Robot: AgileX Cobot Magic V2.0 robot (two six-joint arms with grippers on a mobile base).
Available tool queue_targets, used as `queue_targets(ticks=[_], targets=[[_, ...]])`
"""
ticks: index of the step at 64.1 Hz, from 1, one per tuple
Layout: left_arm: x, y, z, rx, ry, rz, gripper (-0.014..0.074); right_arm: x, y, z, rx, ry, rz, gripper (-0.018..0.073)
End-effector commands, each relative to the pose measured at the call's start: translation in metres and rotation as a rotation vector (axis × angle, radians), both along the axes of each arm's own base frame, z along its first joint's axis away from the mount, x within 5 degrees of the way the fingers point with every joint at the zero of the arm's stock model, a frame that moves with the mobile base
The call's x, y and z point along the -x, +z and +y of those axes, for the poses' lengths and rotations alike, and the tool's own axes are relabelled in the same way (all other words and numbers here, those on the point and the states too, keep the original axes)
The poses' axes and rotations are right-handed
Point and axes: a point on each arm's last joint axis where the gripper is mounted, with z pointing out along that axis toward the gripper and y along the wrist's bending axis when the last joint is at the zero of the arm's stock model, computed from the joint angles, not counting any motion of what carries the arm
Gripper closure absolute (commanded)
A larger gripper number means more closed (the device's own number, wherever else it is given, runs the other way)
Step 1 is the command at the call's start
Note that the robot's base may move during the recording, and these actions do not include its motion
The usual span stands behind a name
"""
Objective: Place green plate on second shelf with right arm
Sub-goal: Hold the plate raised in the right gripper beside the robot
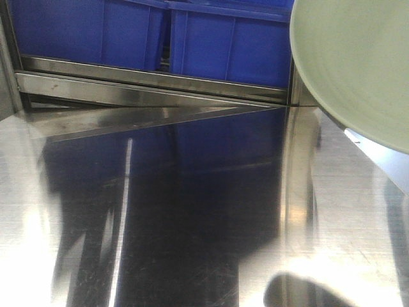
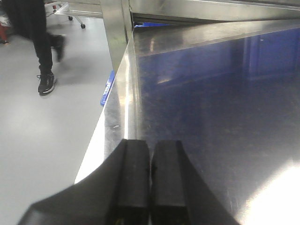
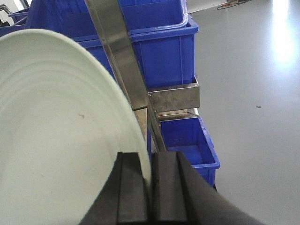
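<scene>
- Your right gripper is clamped on the green plate. The rim is pinched between the two black pads, one pad on each face.
- The plate spreads out to the left of this gripper and ahead of it, tilted. Its pale inner face with faint rings is turned towards the wrist camera and fills most of the left half of that view.
- Just ahead of the pads, close beside the plate's edge, a steel post runs up at a slant. You cannot tell whether the plate touches it.
- A steel bracket juts from the post, ahead and slightly right of the gripper.
- Beyond the post, blue bins stand higher up, and a lower blue bin sits open just ahead and right of the pads.
- Grey floor lies off to the gripper's right.
- In the front view the plate hangs in the upper right corner, up in the air over the shiny steel surface, with its edge near the surface's right-hand rail.
- Your left gripper is closed with its pads pressed together and nothing between them. It sits low over the steel surface, near that surface's left edge.
- Ahead and to the left of the left gripper, a person's legs in dark trousers and trainers stand on the floor.
</scene>
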Motion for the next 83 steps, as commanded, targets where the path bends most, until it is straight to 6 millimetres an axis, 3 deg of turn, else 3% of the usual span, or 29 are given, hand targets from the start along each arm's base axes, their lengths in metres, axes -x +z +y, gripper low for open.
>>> queue_targets(ticks=[1, 83], targets=[[-0.0011, -0.0076, -0.0016, 0.005, -0.019, -0.039, 0.0472, 0.0005, 0.0215, -0.0012, -0.002, -0.014, -0.145, 0.0504], [-0.0011, -0.0076, -0.0016, 0.005, -0.019, -0.039, 0.0472, 0.0005, 0.0215, -0.0012, -0.002, -0.014, -0.145, 0.0504]])
